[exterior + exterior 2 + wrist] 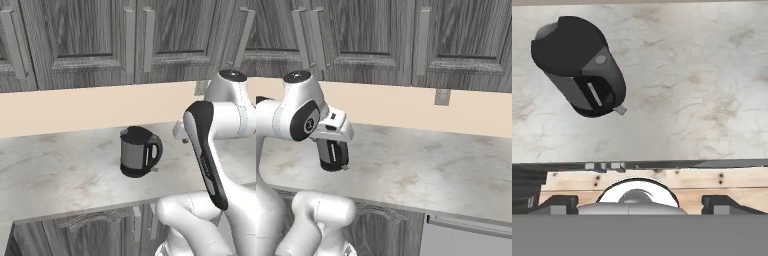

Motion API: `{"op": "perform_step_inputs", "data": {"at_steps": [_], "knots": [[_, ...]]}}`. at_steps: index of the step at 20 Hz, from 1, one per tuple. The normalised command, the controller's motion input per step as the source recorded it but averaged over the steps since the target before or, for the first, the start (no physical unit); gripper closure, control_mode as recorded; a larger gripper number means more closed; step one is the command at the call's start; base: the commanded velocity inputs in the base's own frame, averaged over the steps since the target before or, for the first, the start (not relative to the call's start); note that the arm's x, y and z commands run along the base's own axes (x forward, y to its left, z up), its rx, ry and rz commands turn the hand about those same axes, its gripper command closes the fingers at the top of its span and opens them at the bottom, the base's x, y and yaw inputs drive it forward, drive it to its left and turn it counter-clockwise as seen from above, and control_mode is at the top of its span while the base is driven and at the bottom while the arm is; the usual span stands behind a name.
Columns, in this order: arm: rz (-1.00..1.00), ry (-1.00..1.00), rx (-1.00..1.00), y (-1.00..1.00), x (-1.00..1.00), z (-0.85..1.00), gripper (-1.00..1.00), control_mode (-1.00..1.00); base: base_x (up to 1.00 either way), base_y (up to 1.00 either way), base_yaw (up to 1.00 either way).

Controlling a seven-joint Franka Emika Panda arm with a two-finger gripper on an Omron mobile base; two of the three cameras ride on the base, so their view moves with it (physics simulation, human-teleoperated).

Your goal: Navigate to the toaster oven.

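Observation:
The toaster oven is out of view. On the marble counter [60, 170] stands a dark grey rounded kettle [140, 151] with a loop handle, also seen from above in the hand view as the kettle [579, 65], and partly hidden behind my hand as the kettle [332, 156]. My gripper [640, 204] hangs above the counter's front edge, to the right of the kettle. Its dark fingertips [558, 202] stand wide apart, open, with nothing between them.
Grey wood wall cabinets [100, 35] run above a beige backsplash [406, 107] with a wall outlet [442, 96]. Base cabinets [100, 225] sit under the counter, and a pale appliance front [466, 237] is at the lower right. The counter stretches bare to the right [446, 170].

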Motion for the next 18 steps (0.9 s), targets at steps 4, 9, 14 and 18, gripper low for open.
{"op": "perform_step_inputs", "data": {"at_steps": [4,9,14,18], "knots": [[0.00,0.00,0.00,0.00,-0.20,0.00,-1.00,1.00,-0.06,0.00,0.00],[0.00,0.00,0.00,0.00,0.00,0.00,-1.00,1.00,-0.59,0.10,0.46],[0.00,0.00,0.00,0.00,0.00,0.00,-1.00,1.00,-0.26,0.06,1.00],[0.00,0.00,0.00,0.00,0.00,0.00,-1.00,1.00,-0.23,0.00,1.00]]}}
